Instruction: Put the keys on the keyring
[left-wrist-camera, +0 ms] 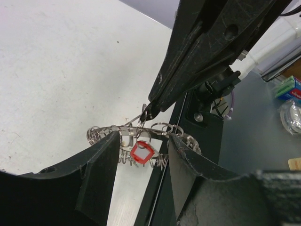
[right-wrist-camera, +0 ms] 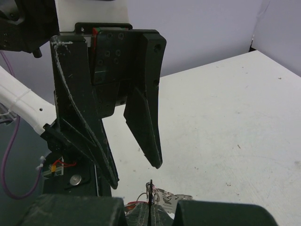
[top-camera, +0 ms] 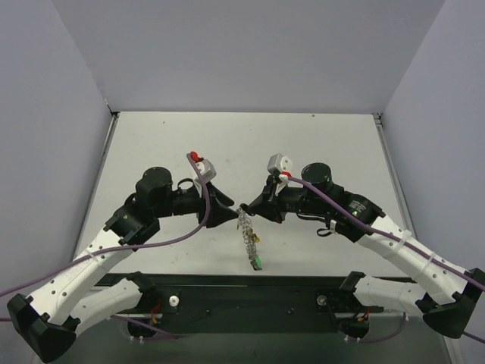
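High above the white bench the right gripper (left-wrist-camera: 148,109) clenches the thin silver wire keyring (left-wrist-camera: 162,126), silver keys (top-camera: 248,235) seemingly strung; left gripper (left-wrist-camera: 143,136) released, no loose keys visible.

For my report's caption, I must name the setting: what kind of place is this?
Likely a robotics lab test cell: plain grey walls enclose a white table, with the cabled left arm and right arm bolted at its near edge.
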Robot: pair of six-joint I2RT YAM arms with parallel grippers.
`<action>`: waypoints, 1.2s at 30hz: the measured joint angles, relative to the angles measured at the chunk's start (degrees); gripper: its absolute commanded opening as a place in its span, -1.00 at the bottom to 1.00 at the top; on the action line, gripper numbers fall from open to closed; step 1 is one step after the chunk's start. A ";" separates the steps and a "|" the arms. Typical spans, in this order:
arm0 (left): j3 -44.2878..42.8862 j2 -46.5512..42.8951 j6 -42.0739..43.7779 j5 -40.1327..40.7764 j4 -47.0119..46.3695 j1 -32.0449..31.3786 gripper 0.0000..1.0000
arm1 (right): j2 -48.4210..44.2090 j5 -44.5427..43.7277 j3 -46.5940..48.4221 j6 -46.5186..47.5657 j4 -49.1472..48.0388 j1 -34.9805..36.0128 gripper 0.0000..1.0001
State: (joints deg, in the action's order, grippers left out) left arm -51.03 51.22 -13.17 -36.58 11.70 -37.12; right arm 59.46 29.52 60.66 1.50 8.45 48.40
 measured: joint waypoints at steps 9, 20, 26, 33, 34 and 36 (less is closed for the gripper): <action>-2.51 3.32 3.54 3.28 1.64 -5.14 0.05 | 0.00 -0.24 0.55 -0.66 0.17 0.00 -1.00; -2.51 2.12 6.67 5.53 1.90 -5.33 0.24 | -0.04 -0.20 0.55 -0.63 0.20 0.00 -1.00; -3.02 0.48 11.28 3.56 3.98 -5.33 0.24 | -0.68 0.07 0.55 -0.61 0.44 0.00 -1.00; -3.56 -0.55 16.57 1.16 6.56 -5.33 0.25 | -2.08 1.42 0.55 -0.57 0.46 0.00 -1.00; -3.56 -0.55 16.94 1.07 6.56 -5.33 0.25 | -2.21 1.55 0.55 -0.55 0.46 0.00 -1.00; -3.56 -0.52 17.40 1.01 6.56 -5.33 0.25 | -2.34 1.81 0.55 -0.48 0.46 0.00 -1.00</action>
State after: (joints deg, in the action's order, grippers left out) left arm -54.59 50.70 4.23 -35.57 18.26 -42.46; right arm 57.12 31.33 61.21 1.02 8.91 48.40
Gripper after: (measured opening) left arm 0.626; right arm 0.041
